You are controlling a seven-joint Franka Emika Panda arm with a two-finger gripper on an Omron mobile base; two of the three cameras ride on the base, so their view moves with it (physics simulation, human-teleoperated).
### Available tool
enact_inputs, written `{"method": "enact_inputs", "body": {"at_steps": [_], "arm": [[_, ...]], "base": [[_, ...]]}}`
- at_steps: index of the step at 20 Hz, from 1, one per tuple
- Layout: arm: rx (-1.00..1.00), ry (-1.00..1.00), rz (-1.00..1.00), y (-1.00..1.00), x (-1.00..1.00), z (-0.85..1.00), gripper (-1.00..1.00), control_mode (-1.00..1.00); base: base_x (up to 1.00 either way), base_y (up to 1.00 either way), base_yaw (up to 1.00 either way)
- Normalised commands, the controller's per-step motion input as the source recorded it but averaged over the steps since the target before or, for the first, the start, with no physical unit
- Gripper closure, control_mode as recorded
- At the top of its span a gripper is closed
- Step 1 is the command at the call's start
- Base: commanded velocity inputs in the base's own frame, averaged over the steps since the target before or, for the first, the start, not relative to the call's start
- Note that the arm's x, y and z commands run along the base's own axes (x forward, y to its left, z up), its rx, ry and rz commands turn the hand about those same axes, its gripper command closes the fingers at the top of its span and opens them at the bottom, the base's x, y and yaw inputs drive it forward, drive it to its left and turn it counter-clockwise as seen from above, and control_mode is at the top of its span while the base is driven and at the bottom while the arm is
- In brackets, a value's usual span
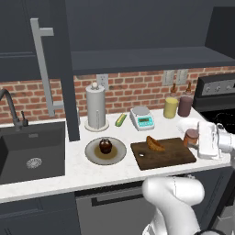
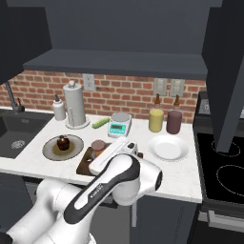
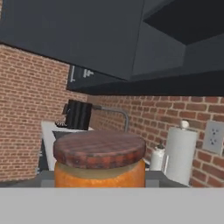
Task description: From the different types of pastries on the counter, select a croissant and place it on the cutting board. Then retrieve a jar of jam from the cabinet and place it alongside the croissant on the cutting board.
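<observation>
A brown croissant (image 1: pixel 155 144) lies on the dark wooden cutting board (image 1: pixel 165 157) at the counter's front. The jam jar (image 1: pixel 190 136), orange with a brown lid, hangs just above the board's right end. My gripper (image 1: pixel 198 139) reaches in from the right and is shut on it. In the right base view the jar (image 2: pixel 98 146) shows just beyond my white hand (image 2: pixel 112 155), over the board (image 2: pixel 85 164). Close up in the hand view, the jar (image 3: pixel 99 159) covers my fingertips.
A grey plate (image 1: pixel 92 153) with a dark muffin (image 1: pixel 105 146) sits left of the board. Behind stand a paper towel roll (image 1: pixel 96 107), a kitchen scale (image 1: pixel 142 118), a yellow canister (image 1: pixel 170 108) and a brown one (image 1: pixel 185 106). The sink (image 1: pixel 32 151) is left; a white plate (image 2: pixel 167 147) and the stove (image 2: pixel 224 167) are right.
</observation>
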Motion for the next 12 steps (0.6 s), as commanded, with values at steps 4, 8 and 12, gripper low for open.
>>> {"method": "enact_inputs", "body": {"at_steps": [4,8,12], "arm": [[0.02,0.10,0.24,0.00,0.43,-0.09,1.00,-1.00],[0.01,0.01,0.28,-0.05,0.25,-0.23,1.00,-1.00],[0.00,0.00,0.30,-0.20,0.26,-0.36,1.00,-1.00]], "base": [[0.00,0.00,0.00],[0.00,0.00,0.00],[0.00,0.00,0.00]]}}
